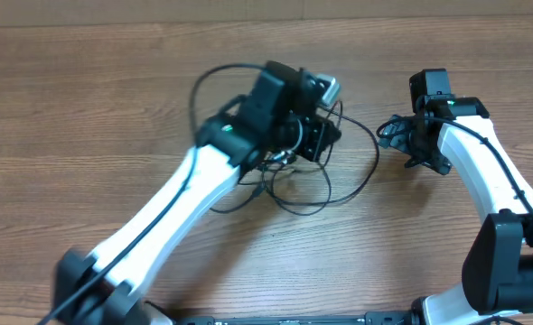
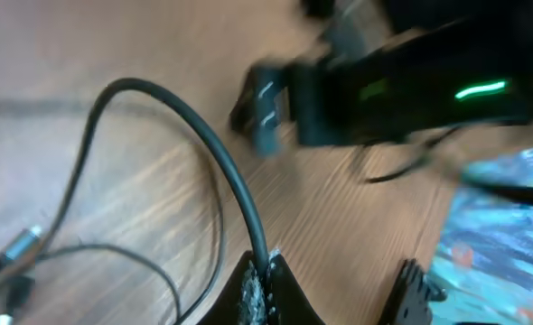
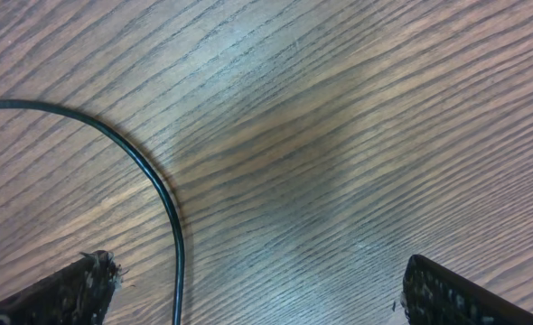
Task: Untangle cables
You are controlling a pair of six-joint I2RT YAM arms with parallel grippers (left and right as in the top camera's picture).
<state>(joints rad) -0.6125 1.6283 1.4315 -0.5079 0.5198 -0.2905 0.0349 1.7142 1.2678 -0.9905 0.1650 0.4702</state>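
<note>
Wood-grain table (image 1: pixel 86 99) carries the cables (image 1: pixel 348 185) looped under my left gripper (image 2: pixel 339 293) (jaws wide, one strand against a finger); right gripper (image 3: pixel 253 293) wide, empty: snag risk.

Thin black looping cables (image 1: pixel 339 185) lie on the brown wooden table (image 1: pixel 86 108), tangled under the left gripper (image 1: pixel 325 135); the right gripper (image 1: pixel 402 143) is just beside them.

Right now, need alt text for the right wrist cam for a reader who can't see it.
One thin black cable curves across the wood-grain table, entering at the left edge and bending down to the bottom edge near the left fingertip. The right gripper is open with nothing between its fingers, the cable lying just inside the left one.
</note>
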